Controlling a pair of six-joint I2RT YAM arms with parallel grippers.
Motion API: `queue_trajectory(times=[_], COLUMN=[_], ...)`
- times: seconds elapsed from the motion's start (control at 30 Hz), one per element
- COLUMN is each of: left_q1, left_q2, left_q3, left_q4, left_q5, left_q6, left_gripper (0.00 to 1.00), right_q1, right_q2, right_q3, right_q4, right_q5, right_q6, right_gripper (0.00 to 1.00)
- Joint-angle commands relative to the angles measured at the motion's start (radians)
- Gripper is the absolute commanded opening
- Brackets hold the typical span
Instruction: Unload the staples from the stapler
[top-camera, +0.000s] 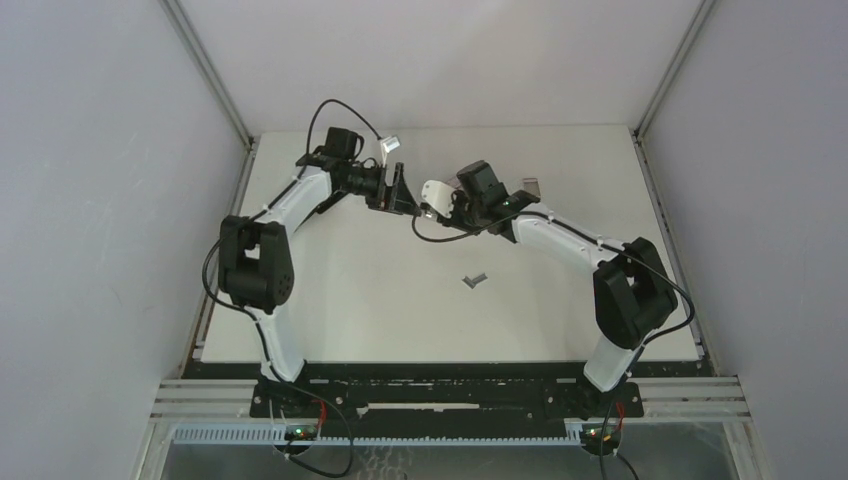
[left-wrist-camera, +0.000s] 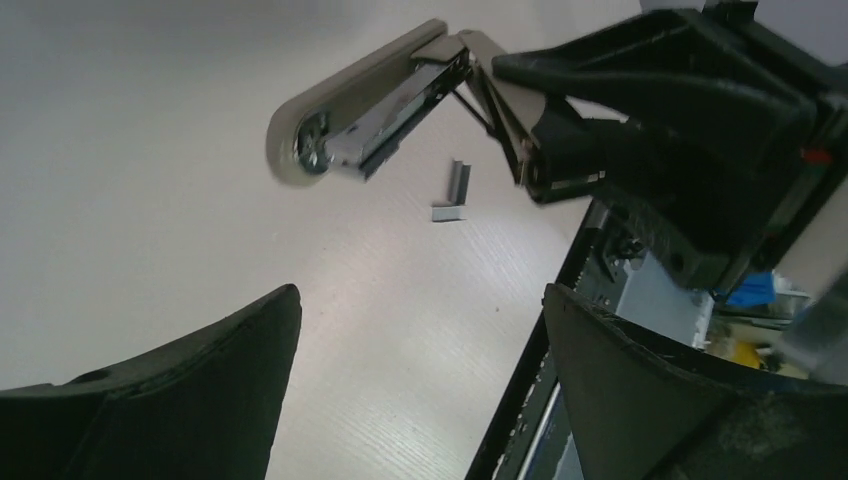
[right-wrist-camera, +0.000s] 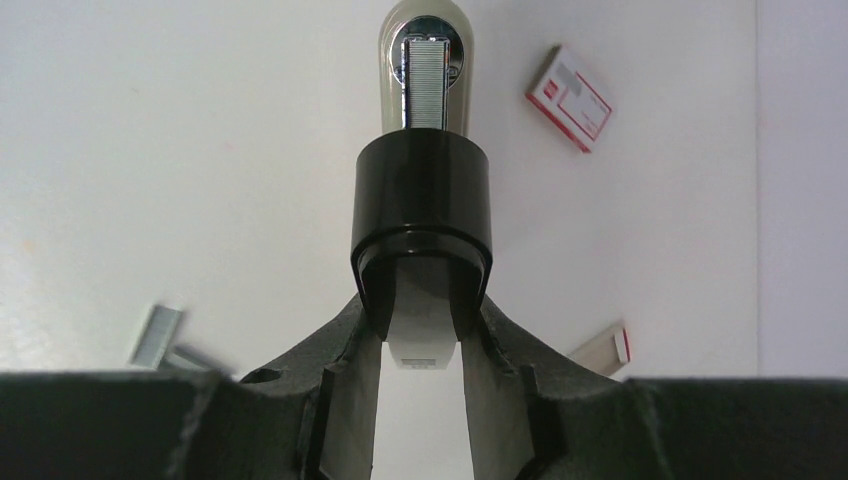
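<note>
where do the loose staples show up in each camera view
top external: loose staples mid-table, below the stapler in the picture
left wrist: centre, just under the stapler
right wrist: lower left
shared landmark: the stapler, held by the right claw

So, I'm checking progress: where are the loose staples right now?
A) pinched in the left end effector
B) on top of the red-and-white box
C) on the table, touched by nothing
C: the staples lie loose on the table, while the right end effector grips only the stapler.
</note>
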Motion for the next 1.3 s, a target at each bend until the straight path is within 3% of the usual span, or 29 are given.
queue_trajectory(times=[0.0, 0.43, 0.57, 1.27], left_q1=[-0.011, -0.009, -0.004, 0.026], left_q2=[0.031, 0.029, 0.028, 0.015], left_q3=[0.064, -0.083, -0.128, -0.164], left_q4=[0.054, 0.176, 0.268, 0.377], left_q5=[0.114, 0.166, 0.196, 0.252], left_q6=[-0.084, -0.099, -0.164, -0.245], left_gripper=[0.94, 0.89, 0.87, 0.79], right_q1=[0.068, 0.131, 0.132, 0.110], right_q2=[-0.082, -0.092, -0.115, -0.169], right_q3=[-0.006, -0.013, -0.034, -0.072], right_q4=[0.140, 0.168, 0.181, 0.195], right_q5=[0.061, 0.079, 0.061, -0.011], right_q6=[0.047, 0.091, 0.090, 0.121], right_gripper=[0.00, 0.00, 0.00, 0.00])
